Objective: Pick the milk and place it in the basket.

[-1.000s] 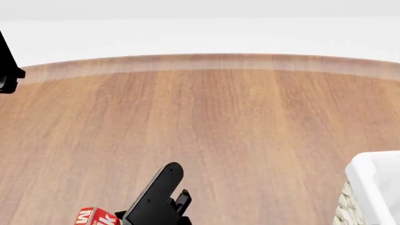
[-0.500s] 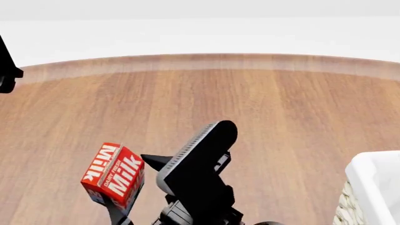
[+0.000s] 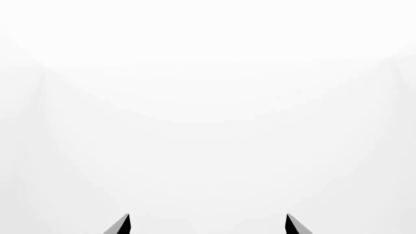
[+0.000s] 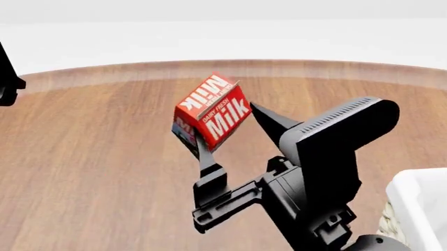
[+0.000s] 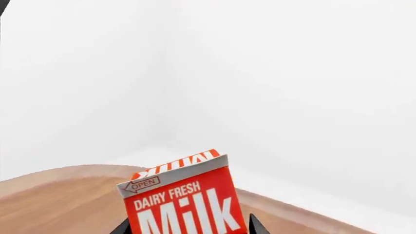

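Right gripper [image 4: 227, 128] clamped on the milk carton [image 4: 213, 111], held tilted in the air above the wooden table [image 4: 104, 157] (gable end up). Wicker basket [image 4: 417, 209] sits off at the robot's right. Left gripper [image 3: 206, 225] fingertips spread wide, holding nothing.

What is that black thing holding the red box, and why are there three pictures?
It is a robot arm. Its right pincer holds the milk, a red carton, tilted in the air above a wooden table. That picture comes from a camera on the robot's head. The white corner at the right edge is the basket. A second camera sits near that pincer, so the carton looks big there. The third sits on the other arm; its left pincer is open, holding nothing, facing plain white.
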{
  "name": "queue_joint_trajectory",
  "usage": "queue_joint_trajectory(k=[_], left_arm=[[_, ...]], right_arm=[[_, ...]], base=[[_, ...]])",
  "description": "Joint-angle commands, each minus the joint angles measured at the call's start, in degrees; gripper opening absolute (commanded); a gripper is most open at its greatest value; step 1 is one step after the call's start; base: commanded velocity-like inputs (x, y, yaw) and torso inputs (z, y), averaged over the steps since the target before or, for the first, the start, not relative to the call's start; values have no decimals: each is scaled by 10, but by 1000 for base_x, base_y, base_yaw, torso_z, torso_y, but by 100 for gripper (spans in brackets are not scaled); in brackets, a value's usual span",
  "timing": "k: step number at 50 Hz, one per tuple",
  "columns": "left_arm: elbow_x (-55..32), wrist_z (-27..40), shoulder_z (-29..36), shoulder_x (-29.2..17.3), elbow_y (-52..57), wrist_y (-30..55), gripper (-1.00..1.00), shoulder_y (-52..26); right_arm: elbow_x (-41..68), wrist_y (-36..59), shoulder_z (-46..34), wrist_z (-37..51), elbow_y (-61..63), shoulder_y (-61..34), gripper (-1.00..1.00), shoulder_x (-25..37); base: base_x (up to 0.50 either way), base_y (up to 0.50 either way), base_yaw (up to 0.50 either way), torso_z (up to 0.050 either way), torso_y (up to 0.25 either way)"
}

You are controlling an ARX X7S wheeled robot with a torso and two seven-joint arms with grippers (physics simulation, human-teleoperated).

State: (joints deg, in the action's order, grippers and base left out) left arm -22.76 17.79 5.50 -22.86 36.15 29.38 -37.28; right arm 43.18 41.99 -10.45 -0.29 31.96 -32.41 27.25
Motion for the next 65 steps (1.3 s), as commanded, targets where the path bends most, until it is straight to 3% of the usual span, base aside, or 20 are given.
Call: queue_joint_trajectory(k=[1,16,31,65], left_arm=[[-1,1,1,-2,-1,-2,100,1],[-3,4,2,-3,-1,-1,100,-2],[-7,7,1,-5,0,1,100,-4],[-9,11,4,-8,-1,-4,100,1]], right_arm=[[7,-14,70,37,21,3,-100,0],[-8,-26,107,89,5,9,-100,-10],[-40,-19,158,200,-5,13,-100,-33],[-64,-34,145,211,-9,24,-100,-29]], base=[[0,0,0,0,0],[0,0,0,1,1],[0,0,0,0,1],[0,0,0,1,1]])
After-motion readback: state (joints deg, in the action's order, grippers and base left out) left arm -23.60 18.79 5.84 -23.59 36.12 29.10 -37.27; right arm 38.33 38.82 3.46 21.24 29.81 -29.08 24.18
